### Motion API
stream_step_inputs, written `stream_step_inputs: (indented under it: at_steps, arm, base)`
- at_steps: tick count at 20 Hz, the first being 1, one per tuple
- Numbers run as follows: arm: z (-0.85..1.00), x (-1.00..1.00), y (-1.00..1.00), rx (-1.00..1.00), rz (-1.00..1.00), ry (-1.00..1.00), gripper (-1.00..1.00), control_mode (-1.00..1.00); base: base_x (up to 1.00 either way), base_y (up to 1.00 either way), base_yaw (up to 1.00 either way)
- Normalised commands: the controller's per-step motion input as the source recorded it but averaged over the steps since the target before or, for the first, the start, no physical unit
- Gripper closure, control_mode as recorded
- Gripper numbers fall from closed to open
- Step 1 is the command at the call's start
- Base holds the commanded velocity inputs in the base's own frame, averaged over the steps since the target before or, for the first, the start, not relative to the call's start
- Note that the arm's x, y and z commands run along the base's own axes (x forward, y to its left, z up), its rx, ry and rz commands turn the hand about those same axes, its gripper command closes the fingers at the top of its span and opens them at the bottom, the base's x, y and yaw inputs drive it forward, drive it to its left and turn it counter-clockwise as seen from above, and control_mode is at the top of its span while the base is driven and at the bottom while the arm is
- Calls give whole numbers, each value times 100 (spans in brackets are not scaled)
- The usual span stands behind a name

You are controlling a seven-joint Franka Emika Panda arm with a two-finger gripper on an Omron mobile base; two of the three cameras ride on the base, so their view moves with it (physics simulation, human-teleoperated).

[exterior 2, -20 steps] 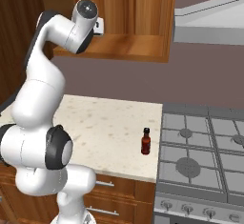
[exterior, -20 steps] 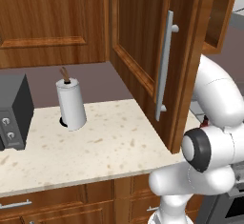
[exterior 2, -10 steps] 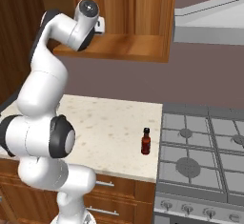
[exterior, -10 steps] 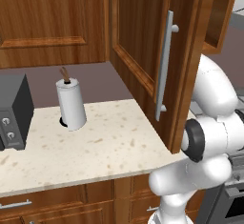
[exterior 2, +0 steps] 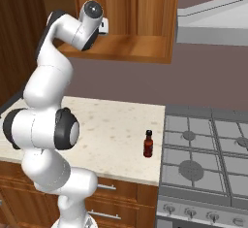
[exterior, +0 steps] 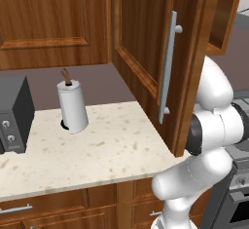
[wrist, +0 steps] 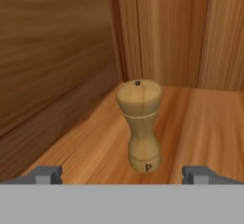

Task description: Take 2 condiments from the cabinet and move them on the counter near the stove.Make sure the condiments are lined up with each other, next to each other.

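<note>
Since a second ago the arm's lower joints have turned a little while the hand stayed up inside the cabinet [exterior 2: 121,23]; the bottle and the paper-towel roll have not moved.

Far left of the fingers, in the left base view, a black toaster [exterior: 14,116] stands on the surface [exterior: 107,145], with the white paper-towel roll [exterior: 73,107] upright beside it. Next comes the cabinet's open door [exterior: 160,57] with its long silver bar handle [exterior: 168,67].

In the hand view the fingers [wrist: 123,173] are spread wide and hold nothing: one dark tip [wrist: 45,174] shows low on the left, the other low on the right. Between them and just ahead, the tan shaker [wrist: 140,125] stands upright on the cabinet's wooden shelf [wrist: 209,123], marked with a P near its base, touching neither tip. It sits near the cabinet's back corner.

Well below the fingers and to their right, in the right base view, the dark red-brown bottle [exterior 2: 148,143] stands upright on the surface close to its edge, just beside the stove [exterior 2: 208,159].
</note>
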Motion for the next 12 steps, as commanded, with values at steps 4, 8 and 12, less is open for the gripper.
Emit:
stream_step_inputs:
  at_steps: [4,8,12]
  arm:
    - [-4,32,6,-1,0,0,-100,-100]
    - [-3,29,3,0,0,0,-100,-100]
    - [0,30,2,0,0,0,-100,-100]
  base:
    - [0,0,0]
    - [0,0,0]
    - [0,0,0]
